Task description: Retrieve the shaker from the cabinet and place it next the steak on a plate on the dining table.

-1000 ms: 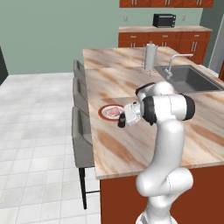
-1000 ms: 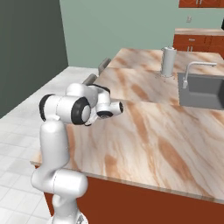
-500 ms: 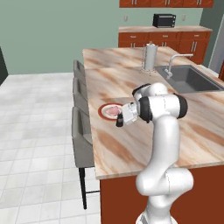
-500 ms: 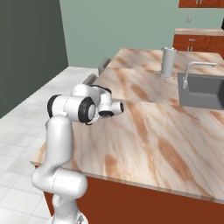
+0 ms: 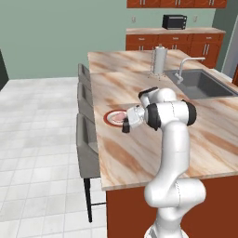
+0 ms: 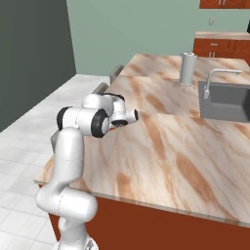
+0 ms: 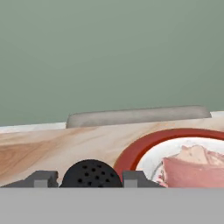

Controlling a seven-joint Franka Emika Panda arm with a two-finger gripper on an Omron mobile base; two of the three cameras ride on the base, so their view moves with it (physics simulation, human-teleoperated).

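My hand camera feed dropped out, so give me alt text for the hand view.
A black shaker sits between the gripper fingertips, low over the marbled table. Just right of it is a red-rimmed plate holding a pink steak; a grey chair back and green wall lie beyond.

White rounded arm (image 5: 169, 153), dark joints, seemingly grey-fingered tool (image 5: 126, 126)

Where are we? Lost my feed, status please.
Gripper low over the dining table, shaker between its fingers. Plate with steak right beside. Nothing in the way.
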